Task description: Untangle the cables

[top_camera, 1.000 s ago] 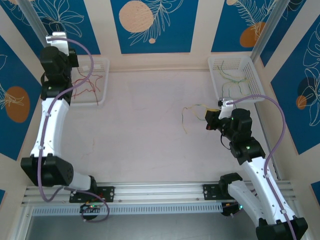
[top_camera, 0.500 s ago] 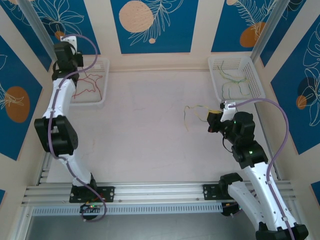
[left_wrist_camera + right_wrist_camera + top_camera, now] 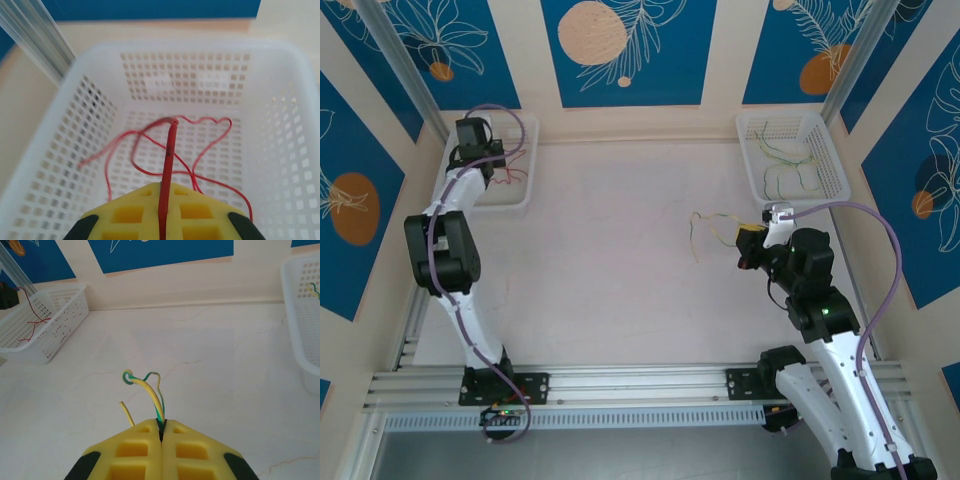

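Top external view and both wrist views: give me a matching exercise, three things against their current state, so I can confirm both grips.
Things:
1. left tool
2. right tool
3. right basket

States:
A. holds green cables
B. shut on a red cable
C. shut on a yellow-green cable

Pairs: 1-B, 2-C, 3-A

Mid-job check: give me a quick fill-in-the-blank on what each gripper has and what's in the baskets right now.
The thin wire pinched in the left gripper, above the white perforated plastic basket, is ____. The right gripper is ____ on a thin yellow-green wire. The thin wires in the far-right white perforated basket are mostly ____.
Missing words: red; shut; green.
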### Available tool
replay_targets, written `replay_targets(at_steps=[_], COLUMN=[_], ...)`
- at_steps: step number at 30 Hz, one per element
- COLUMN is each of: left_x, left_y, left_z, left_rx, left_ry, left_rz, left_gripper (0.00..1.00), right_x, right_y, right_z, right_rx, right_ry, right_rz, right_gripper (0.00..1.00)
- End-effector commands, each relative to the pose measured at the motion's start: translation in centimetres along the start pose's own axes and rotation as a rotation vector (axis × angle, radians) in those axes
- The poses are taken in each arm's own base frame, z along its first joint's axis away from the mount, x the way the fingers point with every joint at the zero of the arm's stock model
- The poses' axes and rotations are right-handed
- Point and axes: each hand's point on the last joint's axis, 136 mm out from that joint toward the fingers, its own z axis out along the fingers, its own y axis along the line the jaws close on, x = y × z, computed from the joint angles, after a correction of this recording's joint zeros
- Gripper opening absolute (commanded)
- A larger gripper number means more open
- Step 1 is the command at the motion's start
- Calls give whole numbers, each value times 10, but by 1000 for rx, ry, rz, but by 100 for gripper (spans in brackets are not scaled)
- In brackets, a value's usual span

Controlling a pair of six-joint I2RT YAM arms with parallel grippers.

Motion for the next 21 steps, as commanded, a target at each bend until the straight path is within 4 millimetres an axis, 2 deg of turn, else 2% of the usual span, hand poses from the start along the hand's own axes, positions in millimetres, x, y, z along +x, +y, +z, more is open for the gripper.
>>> replay_targets(at_steps=[1,8,12,16,19,21], left_x=[36,79,94,91,76,66], left_y=[-8,-31,-32,-28,-25,-20], left_z=[17,45,56,54,45,37], left_rx=[68,157,151,132,125,106], left_ry=[111,300,364,362,332,322], left_rz=[-96,-138,-140,-137,-124,-119], left_gripper=[0,0,0,0,0,18], right_x=[-13,-12,-13,-15,-17,-19], right_y=[8,9,11,11,12,13], right_z=[-7,-6,-7,-8,-9,-9], right_rx=[-29,-39,-46,-45,-49,-50], right_ry=[-39,-39,-43,-46,-51,-53], right_rz=[-12,-3,-4,-3,-4,-3], right_gripper=[0,0,0,0,0,0])
